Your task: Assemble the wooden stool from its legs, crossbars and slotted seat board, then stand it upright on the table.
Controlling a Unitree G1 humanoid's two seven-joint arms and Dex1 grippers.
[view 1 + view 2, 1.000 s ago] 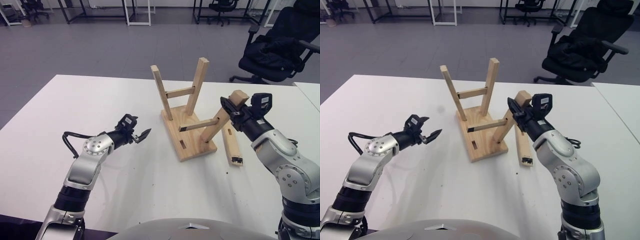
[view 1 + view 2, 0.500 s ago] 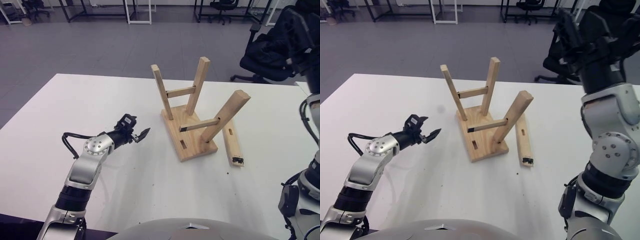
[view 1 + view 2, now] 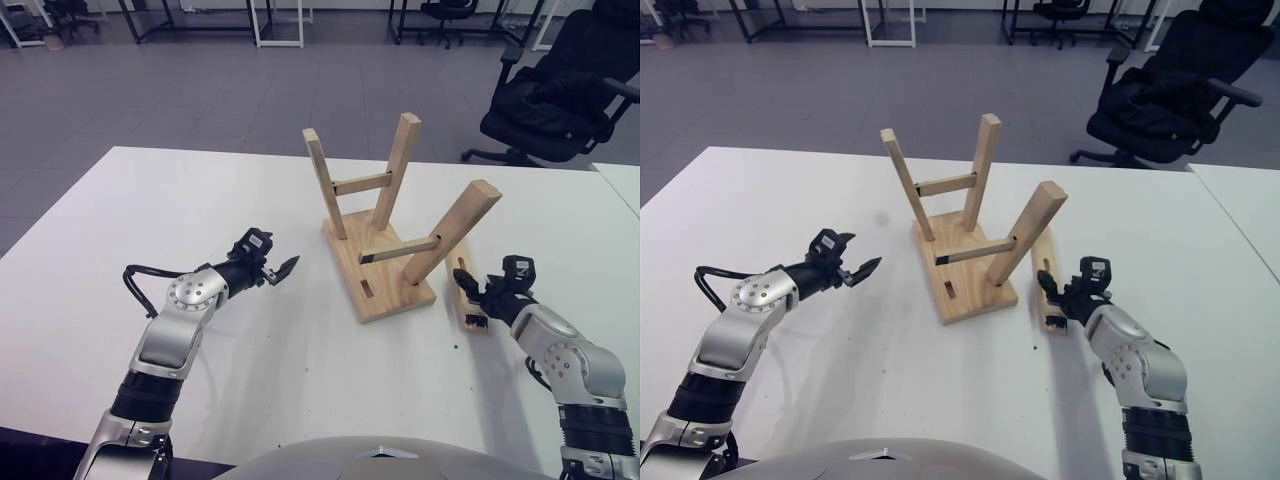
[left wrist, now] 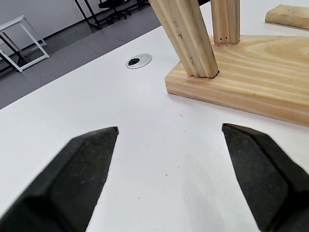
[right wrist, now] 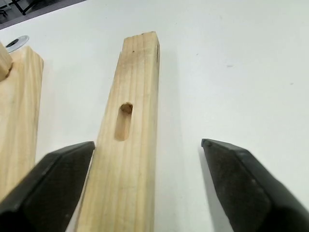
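The seat board (image 3: 386, 291) lies flat on the white table (image 3: 300, 390) with three legs pointing up. Two back legs (image 3: 396, 170) are joined by a crossbar (image 3: 360, 184). A third leg (image 3: 455, 230) leans to the right, and a crossbar (image 3: 398, 250) sticks out of its side. One loose leg (image 5: 126, 145) with a slot lies on the table right of the board. My right gripper (image 3: 470, 300) is open, its fingers (image 5: 53, 174) on either side of the loose leg's near end. Left of the board, my left gripper (image 3: 283, 268) stands open and holds nothing.
A black office chair (image 3: 560, 95) stands beyond the table's far right corner. A second table's edge (image 3: 625, 185) shows at the right. A round cable grommet (image 4: 139, 61) sits in the tabletop behind the board. Bare tabletop lies in front and to the left.
My right gripper let go of the leaning leg's top, swung up and away, then came down open over the loose leg. The left arm has barely moved.
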